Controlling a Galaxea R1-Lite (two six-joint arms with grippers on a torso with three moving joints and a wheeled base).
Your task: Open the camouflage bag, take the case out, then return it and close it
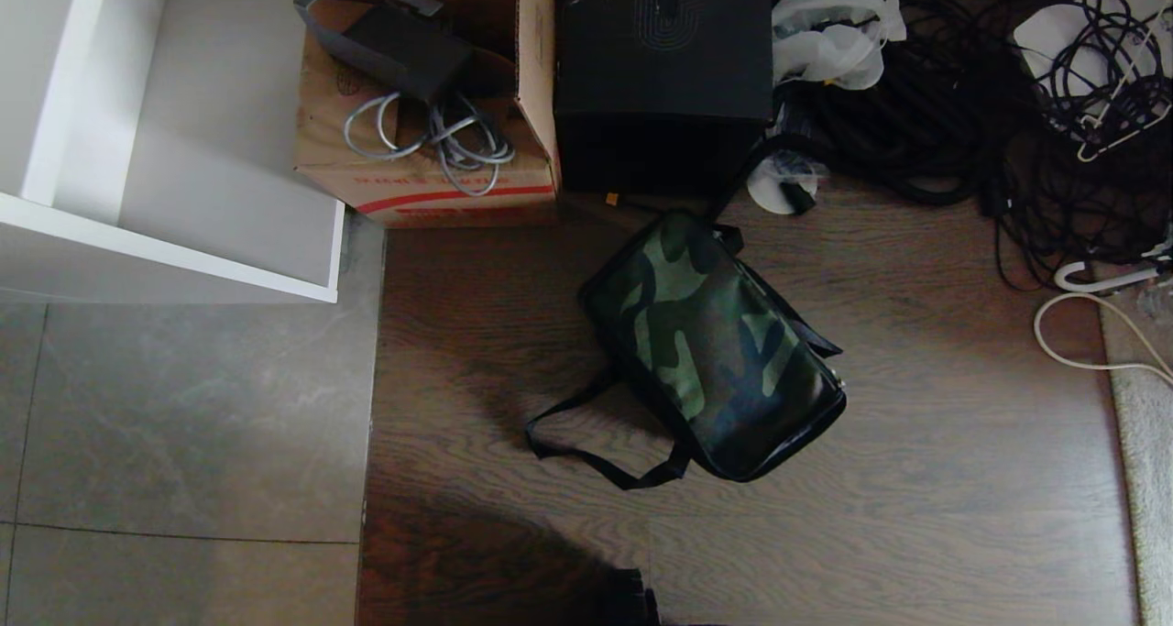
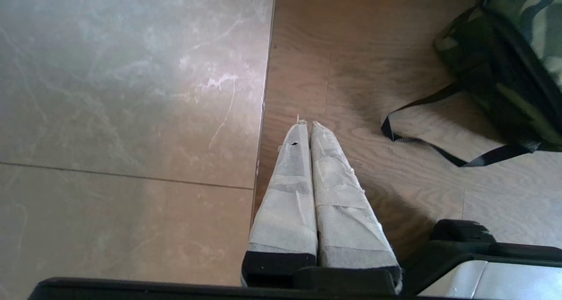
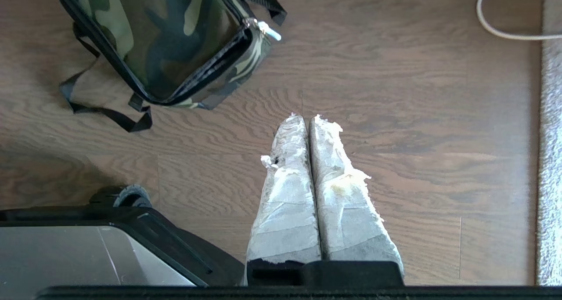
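The camouflage bag (image 1: 713, 342) lies zipped on the dark wood floor in the middle of the head view, its black strap (image 1: 586, 443) looped out toward me. Its pale blue zipper loop (image 3: 268, 30) shows at one corner in the right wrist view. The case is hidden. My left gripper (image 2: 306, 123) hangs shut above the floor seam, well apart from the bag (image 2: 518, 58). My right gripper (image 3: 306, 117) is also shut and holds nothing, over bare wood a short way from the bag (image 3: 167, 41). Neither arm appears in the head view.
A brown cardboard box (image 1: 431, 104) with grey cable and a tall black box (image 1: 664, 67) stand just behind the bag. Tangled black cables (image 1: 1008, 113) fill the back right. A white shelf unit (image 1: 165, 149) is at the left, a pale rug (image 1: 1145, 479) at the right.
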